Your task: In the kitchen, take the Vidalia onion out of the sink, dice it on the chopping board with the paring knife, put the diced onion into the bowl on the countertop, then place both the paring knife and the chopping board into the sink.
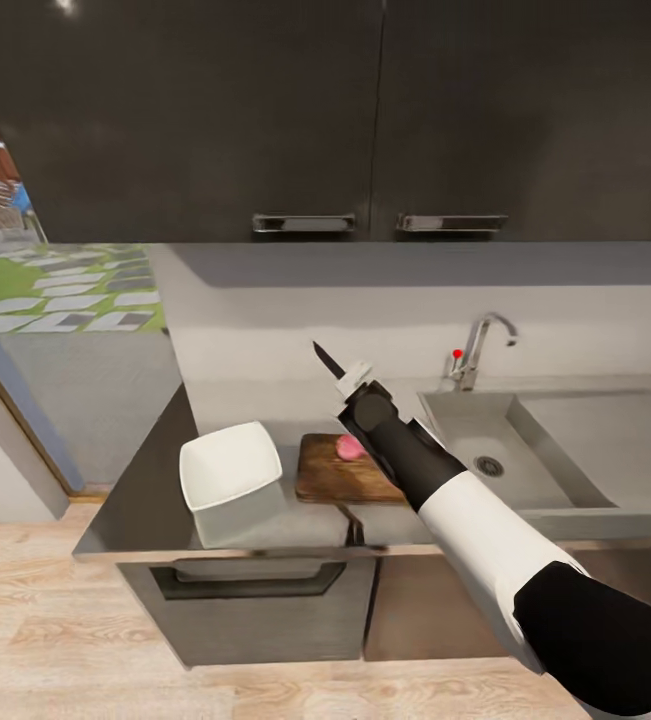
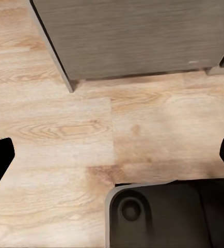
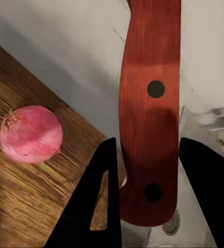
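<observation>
The pinkish Vidalia onion (image 1: 349,447) (image 3: 31,134) lies whole on the brown chopping board (image 1: 340,475) (image 3: 19,196), near its far edge. My right gripper (image 1: 353,381) (image 3: 145,196) hovers just above and behind the onion, shut on the paring knife (image 1: 329,360); its red handle (image 3: 148,108) sits between the black fingers, and the dark blade points up and to the left. The white bowl (image 1: 230,466) stands on the grey countertop (image 1: 145,490) left of the board. The steel sink (image 1: 505,455) lies to the right. My left gripper (image 2: 112,155) is open over the wooden floor.
A chrome faucet (image 1: 480,345) with a red knob rises behind the sink. Dark wall cabinets (image 1: 365,120) hang above the counter. Below the counter are dark cabinet fronts (image 1: 255,600). The robot's dark base (image 2: 169,214) sits under the left gripper.
</observation>
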